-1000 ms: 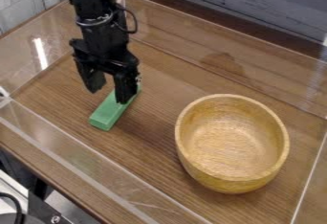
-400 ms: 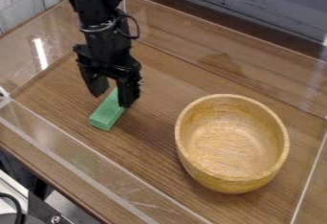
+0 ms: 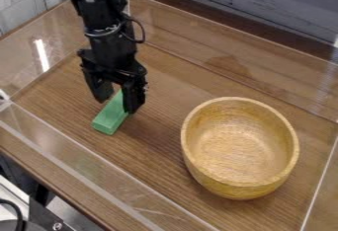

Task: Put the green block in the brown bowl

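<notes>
The green block (image 3: 111, 118) lies flat on the wooden table, left of centre. My black gripper (image 3: 115, 101) points straight down over the block's far end, open, with one finger on each side of it; whether the pads touch the block I cannot tell. The brown bowl (image 3: 239, 146) sits upright and empty at the right, a good hand's width away from the block.
A clear plastic wall (image 3: 40, 52) rims the wooden table (image 3: 199, 67) on the left and front. A grey panelled backdrop (image 3: 264, 3) runs behind the far edge.
The gripper has sunk slightly over the block's far end, still open. Block and bowl have not moved.
</notes>
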Available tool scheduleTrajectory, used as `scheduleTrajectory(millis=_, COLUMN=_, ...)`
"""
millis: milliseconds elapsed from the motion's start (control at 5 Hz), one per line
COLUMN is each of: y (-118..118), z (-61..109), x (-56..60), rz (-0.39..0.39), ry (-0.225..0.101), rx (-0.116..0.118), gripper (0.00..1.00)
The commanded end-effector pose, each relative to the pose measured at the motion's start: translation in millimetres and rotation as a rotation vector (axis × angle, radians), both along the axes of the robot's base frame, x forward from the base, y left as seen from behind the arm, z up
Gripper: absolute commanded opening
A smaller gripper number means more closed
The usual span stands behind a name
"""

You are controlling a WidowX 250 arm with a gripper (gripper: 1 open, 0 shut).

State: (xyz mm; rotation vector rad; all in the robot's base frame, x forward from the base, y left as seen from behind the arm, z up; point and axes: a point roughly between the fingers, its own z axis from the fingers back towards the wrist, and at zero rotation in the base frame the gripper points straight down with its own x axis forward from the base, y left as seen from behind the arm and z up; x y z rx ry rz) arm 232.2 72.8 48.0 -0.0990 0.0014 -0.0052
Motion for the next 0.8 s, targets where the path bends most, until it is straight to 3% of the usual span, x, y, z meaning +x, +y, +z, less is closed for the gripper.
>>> scheduleTrajectory(millis=0, y=6.9, z=9.1, x=10.9, rz=0.010, ry=-0.047, rx=0.016, gripper=1.00)
scheduleTrajectory(millis=600, y=11.5, z=-7.0, x=10.5, rz=0.018, ry=-0.050, rx=0.011, gripper=1.00)
